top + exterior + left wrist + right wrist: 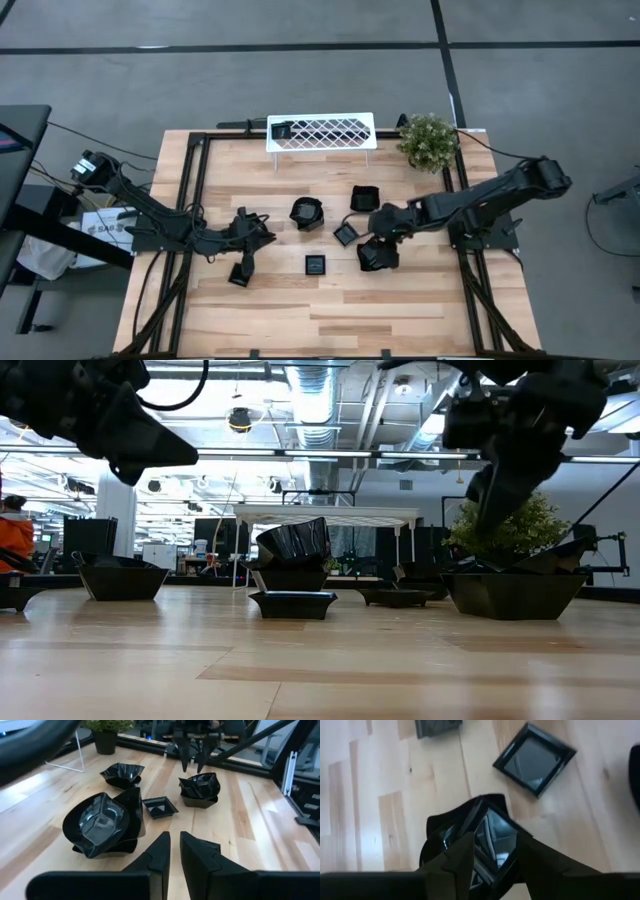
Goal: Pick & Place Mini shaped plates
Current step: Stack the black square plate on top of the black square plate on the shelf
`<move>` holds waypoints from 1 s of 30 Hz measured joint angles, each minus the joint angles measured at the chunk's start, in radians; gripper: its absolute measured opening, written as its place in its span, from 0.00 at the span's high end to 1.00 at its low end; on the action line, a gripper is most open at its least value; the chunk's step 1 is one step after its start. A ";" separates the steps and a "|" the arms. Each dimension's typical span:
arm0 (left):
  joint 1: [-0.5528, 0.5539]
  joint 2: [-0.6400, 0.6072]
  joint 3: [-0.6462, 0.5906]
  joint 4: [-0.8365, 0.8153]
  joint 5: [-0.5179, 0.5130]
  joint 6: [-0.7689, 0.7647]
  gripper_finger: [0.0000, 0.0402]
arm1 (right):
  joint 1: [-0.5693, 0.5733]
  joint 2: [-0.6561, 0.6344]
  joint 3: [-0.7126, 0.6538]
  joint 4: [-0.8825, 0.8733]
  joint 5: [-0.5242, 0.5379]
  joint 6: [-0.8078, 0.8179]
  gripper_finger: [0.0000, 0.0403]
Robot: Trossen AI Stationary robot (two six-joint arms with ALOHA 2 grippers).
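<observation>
High view: six mini shaped plates (pixel 307 212) lie scattered mid-table.
Rack: white lattice rack (pixel 321 132) at the far edge, one dark item at its left end.
Right gripper (pixel 490 851): fingers apart, above a stack of deep plates (pixel 377 254), not gripping.
Left gripper (pixel 174 851): narrow gap, nothing between its fingers, above a plate (pixel 240 273).
Plant: potted plant (pixel 428 140) beside the rack.

Looking straight down, you see the pale wooden slatted table (pixel 330 310) with small black plastic dishes scattered mid-table: a rounded stack (pixel 306 212), a square one (pixel 365 197), and two flat squares with greyish centres (pixel 346 234) (pixel 317 265). Your right gripper (pixel 379 252) sits over another dark dish, your left gripper (pixel 243 268) near the table's left side. A white lattice rack (pixel 321 132) and a small green potted plant (pixel 428 140) stand along the far edge.
</observation>
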 joint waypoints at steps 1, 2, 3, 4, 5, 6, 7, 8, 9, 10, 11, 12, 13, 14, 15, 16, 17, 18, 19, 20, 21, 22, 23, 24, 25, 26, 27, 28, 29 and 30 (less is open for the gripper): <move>0.000 0.000 0.000 0.001 0.000 -0.005 0.89 | 0.003 0.009 0.000 -0.001 0.000 0.020 0.64; 0.000 0.000 0.000 0.001 0.000 -0.008 0.89 | 0.007 0.019 0.000 -0.001 0.000 0.036 0.65; 0.000 0.000 0.000 0.001 0.006 -0.010 0.89 | 0.007 0.026 -0.001 -0.003 -0.002 0.052 0.65; 0.000 0.000 0.000 0.003 0.016 -0.011 0.89 | 0.007 0.036 -0.001 -0.002 -0.002 0.064 0.65; 0.000 0.000 0.000 0.005 0.029 -0.012 0.89 | 0.007 0.044 -0.001 -0.001 -0.008 0.077 0.65; 0.000 0.000 0.000 0.006 0.037 -0.012 0.89 | 0.007 0.053 -0.001 -0.003 -0.016 0.082 0.66; 0.000 0.000 0.000 0.007 0.046 -0.012 0.89 | 0.005 0.061 -0.001 -0.004 -0.023 0.083 0.66; 0.000 0.000 0.000 0.009 0.050 -0.012 0.89 | 0.005 0.067 -0.001 -0.002 -0.024 0.084 0.66; 0.000 0.000 0.000 0.011 0.050 -0.012 0.89 | 0.005 0.072 -0.001 -0.002 -0.024 0.084 0.66; 0.000 0.000 0.000 0.012 0.050 -0.012 0.89 | 0.004 0.079 -0.001 -0.002 -0.024 0.084 0.67; 0.000 0.000 0.000 0.013 0.050 -0.012 0.89 | 0.003 0.084 -0.001 0.000 -0.025 0.084 0.67; 0.000 0.000 0.000 0.014 0.050 -0.012 0.89 | 0.003 0.086 -0.001 -0.006 -0.024 0.084 0.67; 0.000 0.000 0.000 0.016 0.051 -0.012 0.89 | 0.003 0.085 -0.001 -0.011 -0.024 0.084 0.67; 0.000 0.000 0.000 0.018 0.051 -0.012 0.89 | 0.003 0.085 -0.001 -0.009 -0.024 0.084 0.67; 0.000 0.000 0.000 0.018 0.051 -0.012 0.89 | 0.003 0.085 -0.001 -0.008 -0.024 0.084 0.67; 0.000 0.000 0.000 0.019 0.051 -0.012 0.89 | 0.003 0.082 -0.001 -0.012 -0.024 0.084 0.67; 0.000 0.000 0.000 0.019 0.050 -0.012 0.89 | 0.003 0.080 -0.001 -0.012 -0.023 0.083 0.67; 0.000 0.000 0.000 0.019 0.051 -0.012 0.89 | 0.003 0.079 -0.001 -0.009 -0.023 0.084 0.67; 0.000 0.000 0.000 0.019 0.051 -0.012 0.89 | 0.004 0.079 -0.001 -0.011 -0.023 0.083 0.67; 0.000 0.000 0.000 0.020 0.051 -0.012 0.89 | 0.004 0.079 -0.001 -0.016 -0.024 0.083 0.68; 0.000 0.000 0.000 0.022 0.051 -0.012 0.89 | 0.004 0.079 -0.001 -0.019 -0.024 0.084 0.68; 0.000 0.000 0.000 0.023 0.051 -0.012 0.89 | 0.004 0.079 -0.001 -0.020 -0.024 0.083 0.68; 0.000 0.000 0.000 0.024 0.051 -0.012 0.89 | 0.004 0.079 -0.001 -0.025 -0.024 0.083 0.69; 0.000 0.000 0.000 0.025 0.051 -0.011 0.89 | 0.004 0.078 -0.001 -0.030 -0.024 0.083 0.69; 0.000 0.000 0.000 0.026 0.051 -0.011 0.89 | 0.004 0.075 -0.001 -0.037 -0.023 0.083 0.69; 0.000 0.000 0.000 0.026 0.051 -0.011 0.89 | 0.004 0.073 -0.001 -0.043 -0.022 0.083 0.70; 0.000 0.000 0.000 0.026 0.051 -0.011 0.89 | 0.002 0.071 -0.001 -0.043 -0.021 0.083 0.70; 0.000 0.000 0.000 0.026 0.051 -0.011 0.89 | -0.001 0.068 -0.001 -0.050 -0.021 0.081 0.70; 0.000 0.000 0.000 0.027 0.051 -0.011 0.89 | -0.003 0.064 -0.001 -0.060 -0.021 0.080 0.71; 0.000 0.000 0.000 0.027 0.051 -0.011 0.89 | -0.007 0.063 -0.001 -0.062 -0.020 0.081 0.71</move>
